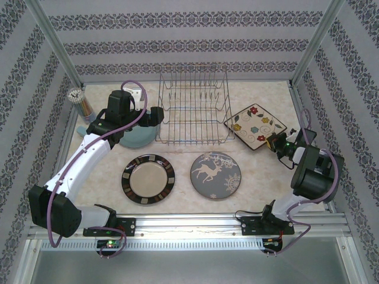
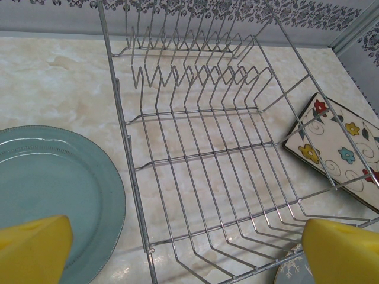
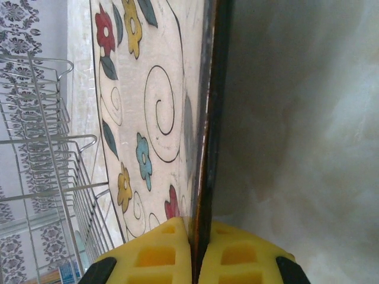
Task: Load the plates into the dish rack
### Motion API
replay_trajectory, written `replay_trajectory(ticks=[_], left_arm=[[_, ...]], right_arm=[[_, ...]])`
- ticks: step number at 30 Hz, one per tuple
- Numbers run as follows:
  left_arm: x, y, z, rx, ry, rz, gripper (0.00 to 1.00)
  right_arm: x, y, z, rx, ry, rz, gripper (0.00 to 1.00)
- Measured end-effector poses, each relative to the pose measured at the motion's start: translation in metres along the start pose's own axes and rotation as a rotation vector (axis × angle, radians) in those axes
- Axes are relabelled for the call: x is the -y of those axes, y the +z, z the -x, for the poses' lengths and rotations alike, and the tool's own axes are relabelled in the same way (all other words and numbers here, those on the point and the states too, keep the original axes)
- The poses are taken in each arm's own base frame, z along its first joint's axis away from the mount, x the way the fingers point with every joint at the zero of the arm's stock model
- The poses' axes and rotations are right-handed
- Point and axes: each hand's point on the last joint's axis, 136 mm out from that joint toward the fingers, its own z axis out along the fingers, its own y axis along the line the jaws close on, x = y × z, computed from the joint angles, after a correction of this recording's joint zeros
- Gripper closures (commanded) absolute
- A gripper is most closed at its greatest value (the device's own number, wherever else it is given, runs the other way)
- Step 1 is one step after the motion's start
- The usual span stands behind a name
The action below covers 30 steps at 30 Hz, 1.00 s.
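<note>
The wire dish rack (image 1: 194,106) stands at the back centre with no plates in it. My left gripper (image 1: 155,117) hovers open over its left edge, fingers wide apart (image 2: 186,236), nothing between them. Under and left of it lies the light-blue plate (image 1: 135,139) (image 2: 53,183). Flat on the table in front are the brown-rimmed plate (image 1: 148,178) and the grey reindeer plate (image 1: 216,175) (image 2: 290,273). Right of the rack is the square floral plate (image 1: 256,125) (image 2: 337,148), and my right gripper (image 1: 275,142) (image 3: 195,236) is shut on its dark near edge.
A cup of thin sticks (image 1: 80,100) stands at the back left corner. Patterned walls and metal posts (image 1: 308,53) close in the table on three sides. The rack's wires (image 3: 47,148) run close beside the floral plate.
</note>
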Motion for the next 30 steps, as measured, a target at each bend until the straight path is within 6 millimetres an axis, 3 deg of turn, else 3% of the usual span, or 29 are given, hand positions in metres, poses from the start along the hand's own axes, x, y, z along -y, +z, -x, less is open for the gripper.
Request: replay_trajectory(ticks=[30], left_arm=[[-0.001, 0.005, -0.002, -0.009, -0.002, 0.003, 0.0]], right_arm=[[-0.021, -0.028, 0.003, 0.122, -0.082, -0.036, 1.0]])
